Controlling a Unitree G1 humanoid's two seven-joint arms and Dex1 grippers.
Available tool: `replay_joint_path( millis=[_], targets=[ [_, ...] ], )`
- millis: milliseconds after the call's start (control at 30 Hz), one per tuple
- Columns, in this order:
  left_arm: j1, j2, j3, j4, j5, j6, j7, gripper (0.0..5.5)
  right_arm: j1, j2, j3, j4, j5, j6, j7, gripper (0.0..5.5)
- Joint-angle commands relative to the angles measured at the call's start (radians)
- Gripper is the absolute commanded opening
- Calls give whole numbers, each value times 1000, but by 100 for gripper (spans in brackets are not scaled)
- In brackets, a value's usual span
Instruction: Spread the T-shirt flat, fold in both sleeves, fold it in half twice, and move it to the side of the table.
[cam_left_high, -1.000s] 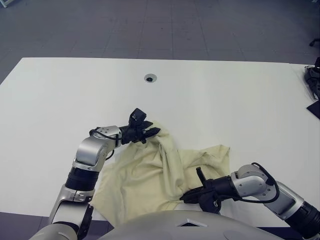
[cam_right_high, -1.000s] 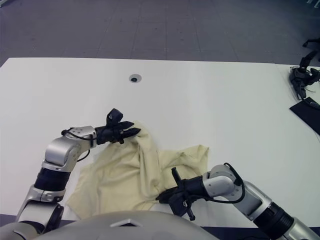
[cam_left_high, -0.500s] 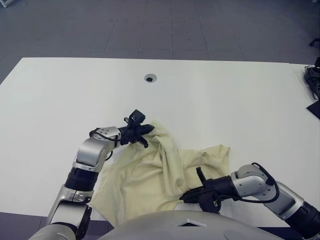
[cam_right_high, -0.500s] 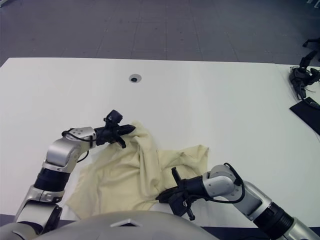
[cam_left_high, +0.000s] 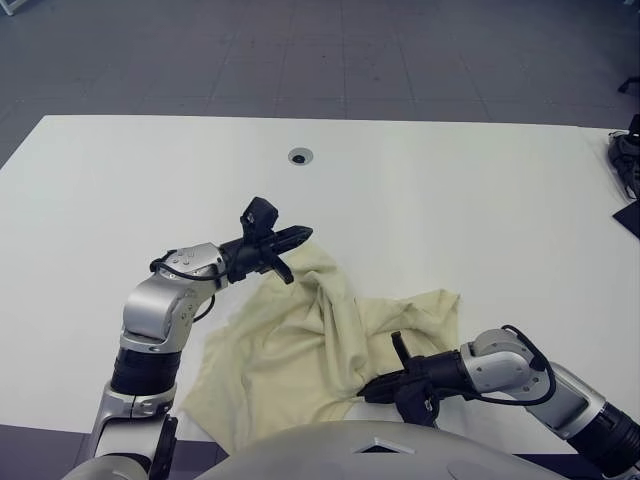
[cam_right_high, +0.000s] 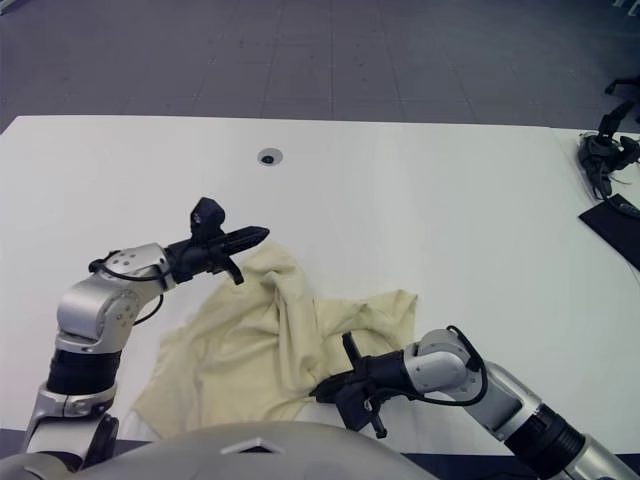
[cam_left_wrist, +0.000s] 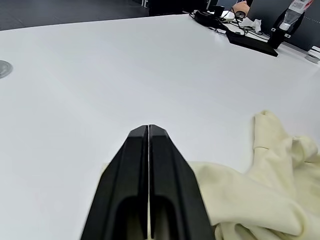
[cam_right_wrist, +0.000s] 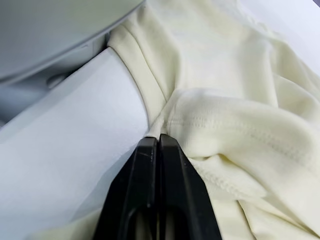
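T-shirt (cam_left_high: 290, 345) lies crumpled on the counter (cam_left_high: 450, 200) just under the left claw (cam_left_high: 306, 234) — pressed closed, empty — its far corner nearest those tips; the right claw (cam_left_high: 368, 389) pinches the near hem

Bright, even overhead light; soft shadows on white table (cam_left_high: 500, 200).

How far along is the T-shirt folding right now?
Nothing looks done: the T-shirt lies crumpled on the table. In hand: the right pincer is shut on its near hem; the left pincer is shut, empty, over the far edge. Left: spreading flat, both sleeves, two half folds, moving aside.
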Motion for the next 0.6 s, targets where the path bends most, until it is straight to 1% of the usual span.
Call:
replay_joint_path(
  millis=[33, 67, 100, 300, 400, 433, 467, 600],
  targets=[
    [4, 37, -27, 73, 61, -31, 21, 52, 16, -21, 11, 64, -103, 55, 17, 0],
    [3, 39, -41, 96, 79, -41, 27, 55, 15, -22, 10, 64, -103, 55, 17, 0],
    [2, 40, -59, 120, 100, -56, 33, 79, 15, -22, 10, 65, -103, 54, 16, 0],
    [-24, 13, -125, 233, 166, -116, 38, 176, 6, -21, 9, 75, -105, 49, 17, 0],
    [-35, -1, -144, 269, 176, -128, 35, 219, 4, -20, 9, 77, -108, 48, 16, 0],
    [-37, -3, -151, 277, 181, -133, 33, 244, 3, -19, 10, 78, -109, 48, 16, 0],
    [-38, -7, -154, 284, 184, -135, 32, 256, 2, -19, 10, 79, -110, 48, 16, 0],
    [-48, -13, -163, 311, 199, -148, 29, 329, -1, -12, 11, 81, -113, 49, 14, 0]
  ],
)
